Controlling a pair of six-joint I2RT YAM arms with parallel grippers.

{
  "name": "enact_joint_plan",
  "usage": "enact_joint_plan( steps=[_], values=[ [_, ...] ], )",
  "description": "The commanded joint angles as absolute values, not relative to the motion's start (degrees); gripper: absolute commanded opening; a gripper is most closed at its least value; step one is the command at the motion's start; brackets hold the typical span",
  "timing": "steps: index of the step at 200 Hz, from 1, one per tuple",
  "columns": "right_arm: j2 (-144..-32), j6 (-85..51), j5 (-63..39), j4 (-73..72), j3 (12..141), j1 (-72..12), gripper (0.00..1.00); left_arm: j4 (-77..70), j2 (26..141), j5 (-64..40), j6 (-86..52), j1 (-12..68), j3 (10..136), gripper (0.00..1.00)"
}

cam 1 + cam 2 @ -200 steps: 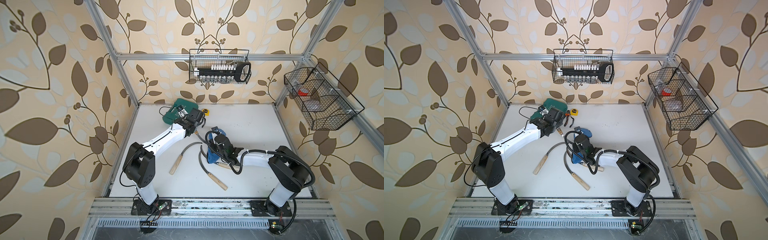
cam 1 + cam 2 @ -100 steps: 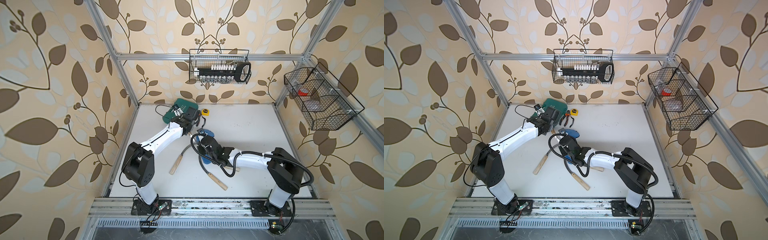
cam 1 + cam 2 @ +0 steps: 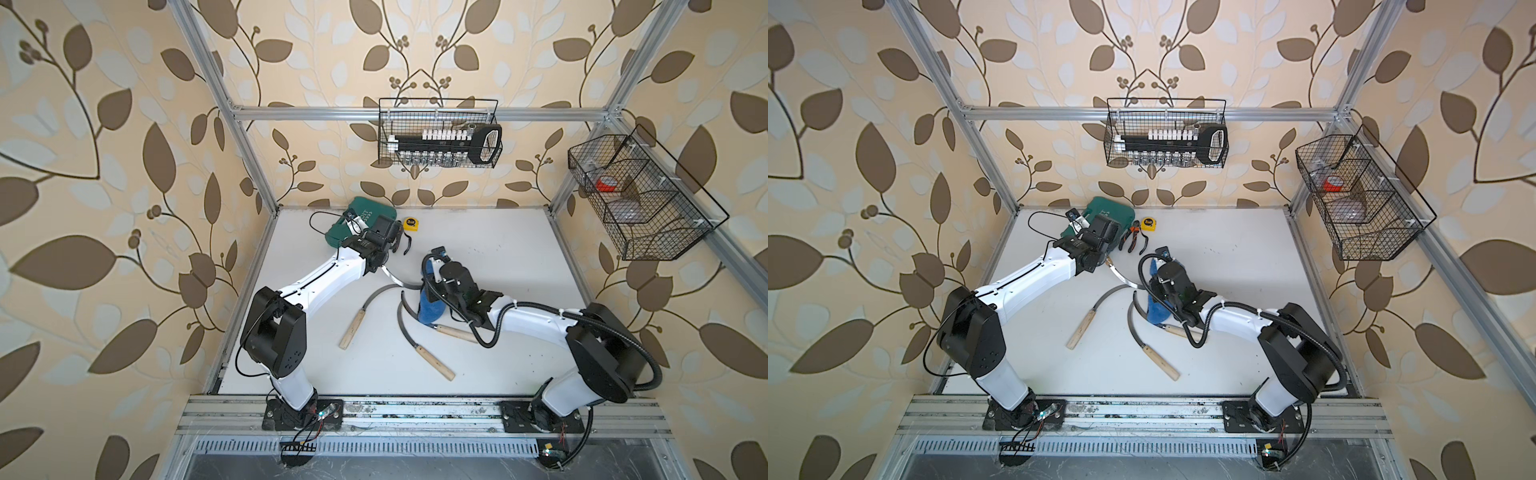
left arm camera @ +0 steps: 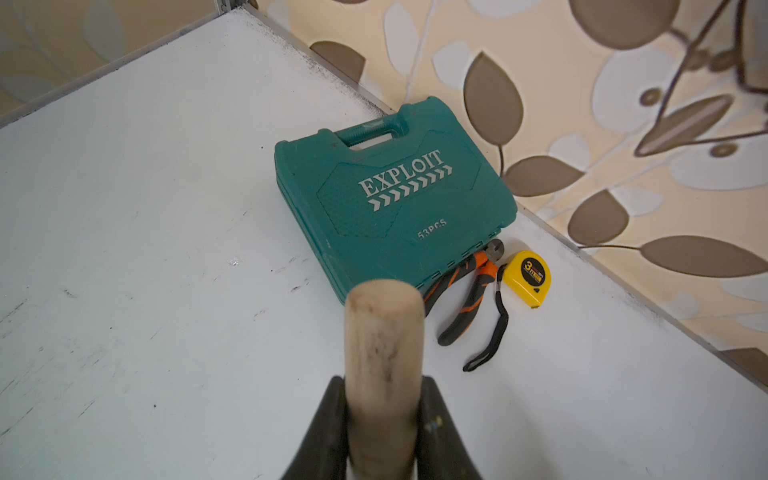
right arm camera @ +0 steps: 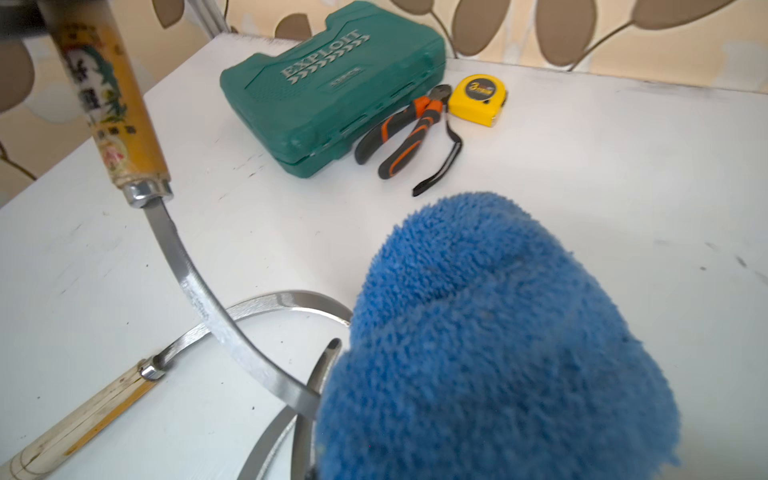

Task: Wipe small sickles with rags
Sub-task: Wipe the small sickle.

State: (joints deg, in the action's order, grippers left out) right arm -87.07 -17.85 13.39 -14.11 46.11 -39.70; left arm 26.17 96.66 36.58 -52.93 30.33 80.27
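Four small sickles, curved grey steel blades on pale round wooden handles, over the white tabletop [image 3: 498, 266]: three lying sickles [image 3: 353, 330] near centre, one raised sickle [image 5: 195, 291] just far-left of them. Grips its round handle in the left gripper [image 4: 381, 419], jaws closed hard on the wood. Pinches the fluffy blue microfibre rag [image 5: 498, 332] in the closed right gripper [image 3: 1156, 286], blade tip hidden behind it. Risks: handle rolling in the jaws under wiping pressure; pile snagging on the edge; dipped blade hooking those lying beneath.
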Motion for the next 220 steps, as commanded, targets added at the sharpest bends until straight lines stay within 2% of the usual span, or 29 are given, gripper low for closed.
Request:
enact_joint_plan(
  steps=[1,38,66,99,137,220],
  values=[
    [-81.4,-19.7,10.3,-16.4,44.0,-39.7,0.0,23.0,95.7,39.6,-52.8,30.1,81.3,0.0],
    [-75.8,-21.8,10.2,-11.1,42.2,-36.8,0.0,21.8,95.4,38.9,-52.2,30.1,82.1,0.0],
    [-75.5,-26.4,-0.4,-10.4,40.8,-36.7,0.0,19.2,94.0,37.3,-51.9,30.1,81.1,0.0],
    [-79.9,-31.3,-11.4,-14.2,42.2,-38.3,0.0,16.3,92.6,34.3,-52.7,30.1,79.7,0.0],
    [-84.9,-30.5,-13.2,-16.1,46.8,-42.8,0.0,14.4,91.8,33.0,-52.3,30.1,78.6,0.0],
    [-96.7,-27.1,-19.4,-19.7,58.8,-42.5,0.0,13.0,87.8,29.8,-51.1,30.2,74.9,0.0]
  ],
)
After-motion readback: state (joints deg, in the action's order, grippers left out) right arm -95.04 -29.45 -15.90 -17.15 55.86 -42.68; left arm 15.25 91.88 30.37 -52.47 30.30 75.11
